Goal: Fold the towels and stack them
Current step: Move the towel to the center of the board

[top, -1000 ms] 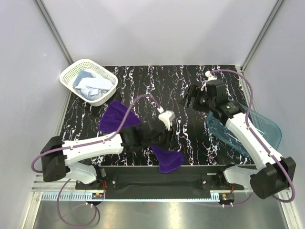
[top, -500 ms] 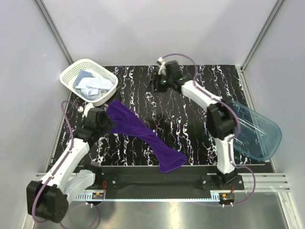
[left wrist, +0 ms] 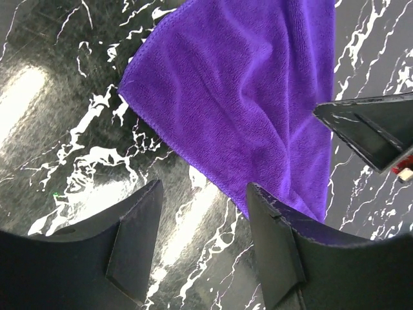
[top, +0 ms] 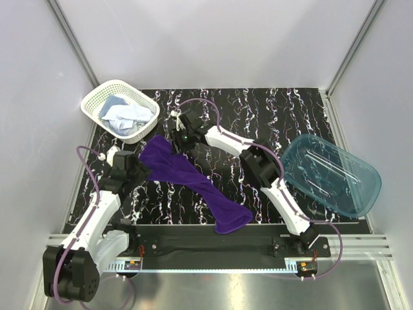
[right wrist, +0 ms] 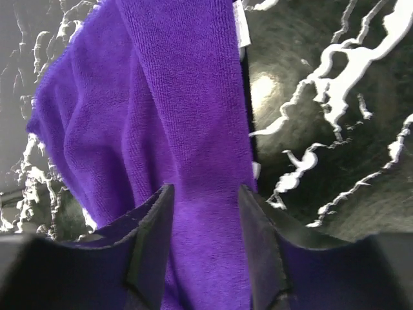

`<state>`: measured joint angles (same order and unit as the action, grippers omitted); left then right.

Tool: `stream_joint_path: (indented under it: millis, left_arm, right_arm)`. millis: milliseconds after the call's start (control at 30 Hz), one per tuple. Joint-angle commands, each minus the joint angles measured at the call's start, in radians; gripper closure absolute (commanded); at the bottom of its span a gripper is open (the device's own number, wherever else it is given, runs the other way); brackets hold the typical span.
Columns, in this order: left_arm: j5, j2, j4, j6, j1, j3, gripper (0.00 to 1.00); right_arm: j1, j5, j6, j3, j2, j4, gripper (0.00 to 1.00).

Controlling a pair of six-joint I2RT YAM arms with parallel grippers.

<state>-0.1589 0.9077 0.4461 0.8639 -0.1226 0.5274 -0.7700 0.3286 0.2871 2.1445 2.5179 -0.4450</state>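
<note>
I am working in a robot laboratory cell, not in a home or a shop. The left arm (top: 97, 213) and the right arm (top: 284, 194), both white and black, are bolted to a mounting bar (top: 219, 245) at the near edge of the surface (top: 258, 123), which has a black marble pattern. Purple cables (top: 197, 101) run along the arms. Plain white panels (top: 213, 39), held in aluminium posts (top: 68, 35), close the space on three sides.
</note>
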Motion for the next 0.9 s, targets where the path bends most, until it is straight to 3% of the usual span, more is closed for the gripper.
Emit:
stream_joint_path:
  millis: [0, 67, 267, 333, 467, 700, 867]
  left_arm:
    - [0.022, -0.003, -0.076, -0.020, 0.008, -0.013, 0.41]
    - [0.024, -0.007, -0.089, -0.025, 0.009, -0.018, 0.41]
    - [0.084, 0.040, -0.151, -0.045, 0.008, -0.029, 0.40]
    - [0.107, 0.065, -0.162, -0.049, 0.008, -0.026, 0.40]
    - [0.127, 0.108, -0.170, -0.057, 0.008, -0.015, 0.40]
    - [0.081, 0.183, -0.208, -0.049, 0.006, 0.017, 0.40]
    - [0.111, 0.341, -0.273, -0.084, 0.005, 0.127, 0.41]
  right_arm:
    - [0.026, -0.062, -0.019, -0.007, -0.002, -0.011, 0.52]
    - [0.023, -0.082, -0.014, -0.078, -0.039, -0.005, 0.59]
    - [0.023, -0.206, -0.014, -0.280, -0.191, 0.058, 0.96]
    - [0.024, -0.253, -0.019, -0.349, -0.224, 0.043, 1.00]
    - [0.023, -0.417, 0.026, -0.507, -0.336, -0.061, 1.00]
    - [0.023, -0.413, 0.141, -0.885, -0.626, 0.011, 0.98]
    - [0.026, -0.372, 0.103, -0.884, -0.752, 0.011, 0.81]
